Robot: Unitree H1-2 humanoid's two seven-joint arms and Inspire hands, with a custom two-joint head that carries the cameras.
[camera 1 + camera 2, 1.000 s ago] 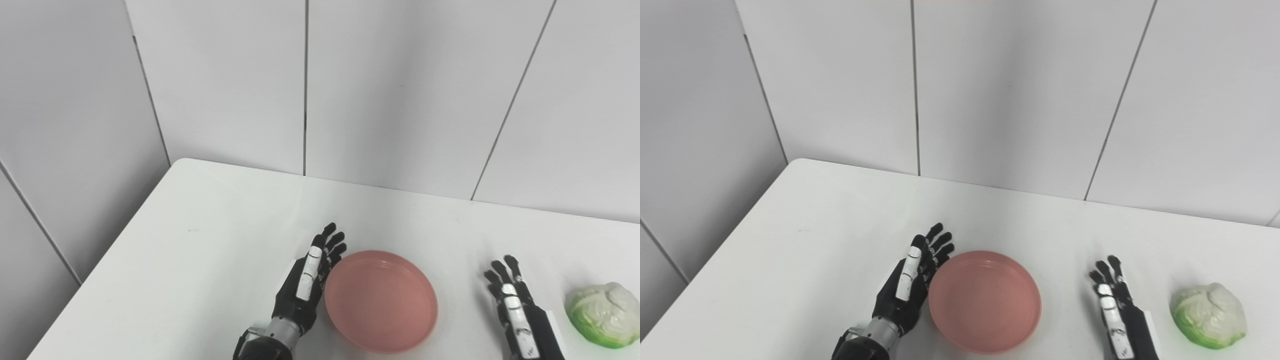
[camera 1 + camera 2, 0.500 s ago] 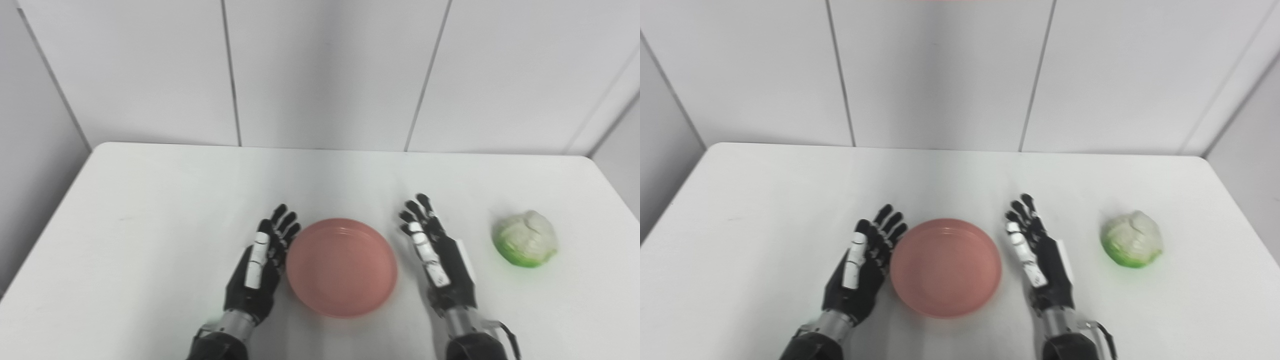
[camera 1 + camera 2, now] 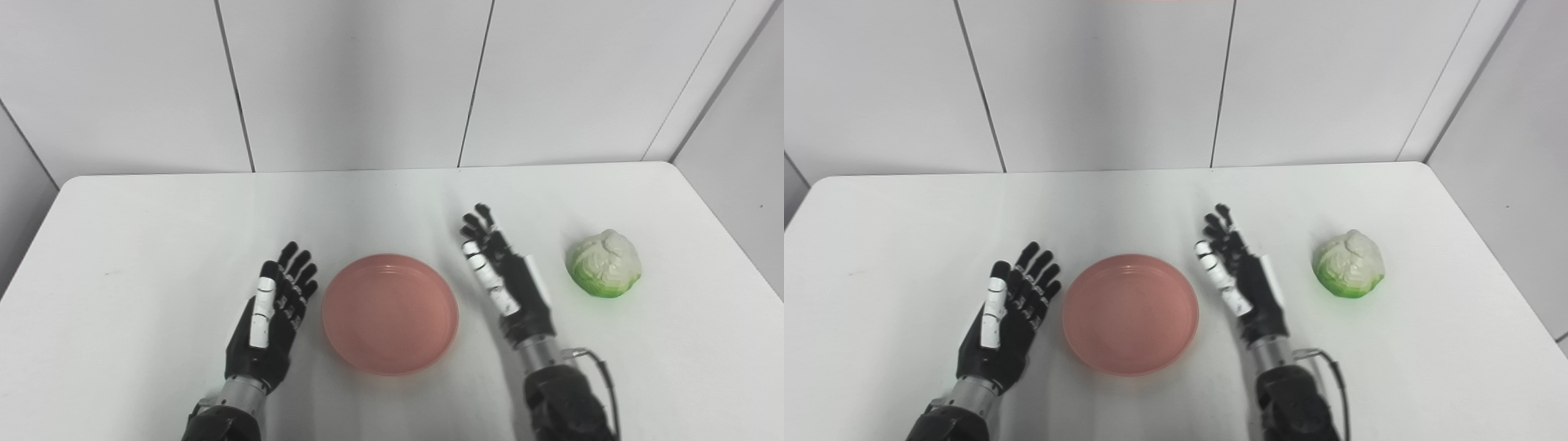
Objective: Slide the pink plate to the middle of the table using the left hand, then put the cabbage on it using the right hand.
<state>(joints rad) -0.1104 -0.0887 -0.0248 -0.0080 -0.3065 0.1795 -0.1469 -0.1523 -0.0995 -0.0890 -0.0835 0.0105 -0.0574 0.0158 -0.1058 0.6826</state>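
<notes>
Two hands spread, empty: left hand (image 3: 269,321) | right hand (image 3: 505,278) | pink plate (image 3: 390,313) between | cabbage (image 3: 604,263) seemingly untouched

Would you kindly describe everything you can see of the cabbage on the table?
The cabbage is a small, rounded head, pale whitish on top with crinkled leaf folds, turning bright green around its lower edge. Its surface looks smooth and slightly glossy, so it may be a model; that cannot be settled. It sits alone on the white table, toward the right side, and casts a faint green tint on the surface. Nothing touches it: the right hand lies apart to its left, open, between it and the empty pink plate.
</notes>
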